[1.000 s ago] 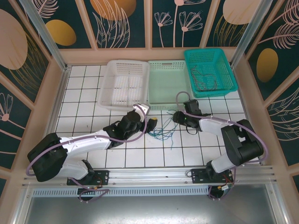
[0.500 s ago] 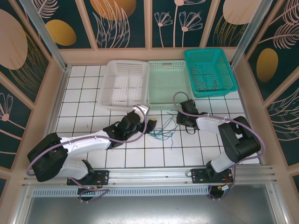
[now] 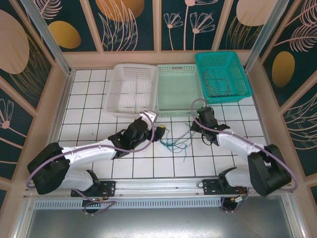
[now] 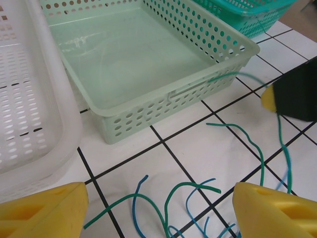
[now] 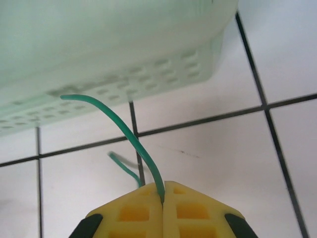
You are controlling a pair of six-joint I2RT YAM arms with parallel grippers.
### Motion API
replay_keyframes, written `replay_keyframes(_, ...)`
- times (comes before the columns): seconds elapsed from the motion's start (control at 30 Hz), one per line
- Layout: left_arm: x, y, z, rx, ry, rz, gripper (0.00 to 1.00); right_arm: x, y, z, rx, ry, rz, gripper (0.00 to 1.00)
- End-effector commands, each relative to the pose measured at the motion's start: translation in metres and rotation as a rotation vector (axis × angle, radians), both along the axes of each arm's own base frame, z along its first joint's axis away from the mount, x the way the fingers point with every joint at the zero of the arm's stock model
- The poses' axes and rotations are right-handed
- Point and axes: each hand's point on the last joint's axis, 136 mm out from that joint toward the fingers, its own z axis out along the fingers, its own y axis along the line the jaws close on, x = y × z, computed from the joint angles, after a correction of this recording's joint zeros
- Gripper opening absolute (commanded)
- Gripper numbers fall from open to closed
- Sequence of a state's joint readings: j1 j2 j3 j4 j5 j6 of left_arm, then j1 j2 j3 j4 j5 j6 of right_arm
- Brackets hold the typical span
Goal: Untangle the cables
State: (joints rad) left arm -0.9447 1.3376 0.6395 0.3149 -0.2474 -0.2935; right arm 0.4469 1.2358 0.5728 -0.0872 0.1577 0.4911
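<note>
- 2 arms reach up from the bottom edge of the top view over the white-tiled bench (image 3: 84, 99). The left tool (image 3: 161, 130) sits just left of centre and the right tool (image 3: 193, 125) just right of centre.
- Between the 2 tools and slightly lower in the frame, the loose cables (image 3: 174, 144) lie on the tiles as a small cluster of thin green and blue strands. 1 strand trails toward the bottom of the frame.
- The left tool is released. In its wrist view the 2 yellow fingertips (image 4: 44, 206) sit wide apart in the lower corners, and only green and blue cable ends on the tiles lie between them.
- The right tool is clenched on a green cable (image 5: 130, 130). In its wrist view the 2 yellow pads (image 5: 133, 213) meet at bottom centre, and the strand rises from the seam and curves to the upper left.
- At the right edge of the left wrist view, a blurred green strand arcs up to the dark, yellow-tipped right tool.
- 3 baskets stand in a row across the upper half of the top view: a white basket (image 3: 113, 91) on the left, a pale green basket (image 3: 178, 91) in the middle and a teal basket (image 3: 241, 74) on the right.
- Several dark cables (image 3: 217, 85) lie inside the teal basket.
- The near corner of the pale green basket stands close behind the loose cables.
</note>
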Motion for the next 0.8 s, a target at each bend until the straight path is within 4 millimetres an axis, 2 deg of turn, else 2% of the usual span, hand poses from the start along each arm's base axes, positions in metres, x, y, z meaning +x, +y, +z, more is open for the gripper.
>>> replay_keyframes(0.0, 0.0, -0.005, 0.012, -0.04, -0.029, -0.007, 0.77, -0.009, -0.01, 0.018, -0.029, -0.08, 0.011, 0.0)
replay_keyframes(0.17, -0.001, -0.021, 0.018, -0.072, -0.02, -0.063, 0.77, -0.016, -0.001, 0.064, 0.073, -0.266, 0.08, 0.0)
replay_keyframes(0.3, -0.003, -0.04, 0.019, -0.098, 0.0, -0.129, 0.75, -0.019, 0.006, 0.085, 0.118, -0.333, 0.129, 0.0)
replay_keyframes(0.4, -0.004, -0.055, 0.019, -0.116, 0.025, -0.178, 0.73, -0.02, 0.019, 0.1, 0.174, -0.381, 0.183, 0.0)
replay_keyframes(0.53, -0.009, -0.074, 0.023, -0.158, 0.043, -0.257, 0.71, -0.025, 0.046, 0.126, 0.273, -0.461, 0.308, 0.0)
replay_keyframes(0.77, -0.025, -0.101, 0.039, -0.24, 0.041, -0.422, 0.67, -0.023, 0.068, 0.14, 0.299, -0.467, 0.387, 0.0)
